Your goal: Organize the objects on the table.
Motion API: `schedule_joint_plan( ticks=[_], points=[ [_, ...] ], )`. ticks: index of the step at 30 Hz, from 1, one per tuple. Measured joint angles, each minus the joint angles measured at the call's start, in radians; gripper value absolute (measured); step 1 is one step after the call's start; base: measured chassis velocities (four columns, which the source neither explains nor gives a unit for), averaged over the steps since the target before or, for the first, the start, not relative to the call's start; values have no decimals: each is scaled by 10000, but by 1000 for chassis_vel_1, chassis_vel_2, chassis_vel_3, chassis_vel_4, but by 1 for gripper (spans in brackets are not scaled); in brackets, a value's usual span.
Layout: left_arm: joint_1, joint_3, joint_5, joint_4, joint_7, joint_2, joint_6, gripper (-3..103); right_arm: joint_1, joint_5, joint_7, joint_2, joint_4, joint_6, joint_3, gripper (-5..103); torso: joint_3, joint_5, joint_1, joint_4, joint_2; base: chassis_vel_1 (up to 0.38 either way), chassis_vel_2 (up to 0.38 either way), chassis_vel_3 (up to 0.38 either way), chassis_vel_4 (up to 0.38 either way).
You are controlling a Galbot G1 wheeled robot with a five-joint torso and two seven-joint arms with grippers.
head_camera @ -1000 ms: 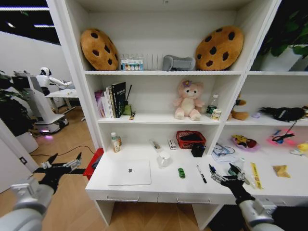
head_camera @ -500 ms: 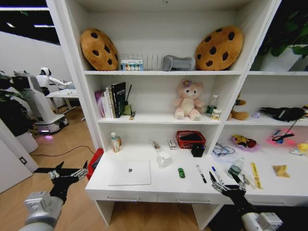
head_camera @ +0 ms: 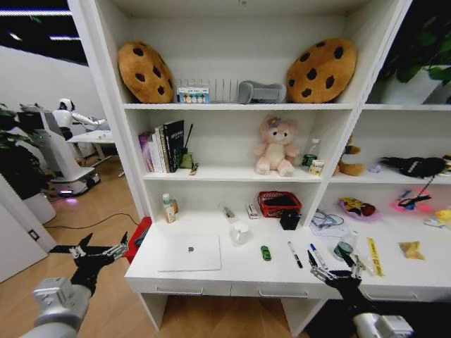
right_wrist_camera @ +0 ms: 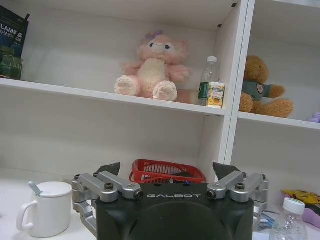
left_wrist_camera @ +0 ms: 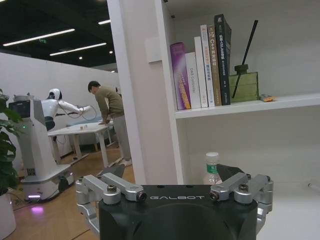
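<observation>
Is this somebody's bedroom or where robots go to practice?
Probably a robot practice lab made to look like a home study: a white desk with a laptop and a plush toy on the shelf, but another white robot stands in the room behind.

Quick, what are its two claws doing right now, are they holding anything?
Left gripper: open, holding nothing, off the desk's left end.
Right gripper: open, holding nothing, at the desk's front edge.

Laptop (head_camera: 189,252): matt silver metal. Table (head_camera: 232,271): smooth white laminate. Floor (head_camera: 106,204): wood, at 9 o'clock. Left gripper (left_wrist_camera: 170,192): glossy black housing, brushed metal links.
</observation>
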Motion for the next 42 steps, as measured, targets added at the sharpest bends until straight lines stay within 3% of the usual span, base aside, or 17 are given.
schedule_joint_plan(
  ticks=[31, 36, 42],
  points=[
    [-10, 6, -12, 10, -4, 12, 2, 100, 342, 446, -431, 74, -371, 126, -198, 100, 0, 2, 0, -1, 0, -28, -27, 29, 28],
    [-10, 6, -11, 14, -4, 13, 1, 100, 751, 481, -936, -374, -868, -58, -503, 100, 0, 1, 0, 0, 0, 0, 0, 0, 0],
    [-11, 5, -12, 14, -5, 14, 0, 100, 1671, 978, -930, -1555, -1284, -1235, -1309, 100, 0, 0, 0, 0, 0, 0, 0, 0, 0]
  ],
)
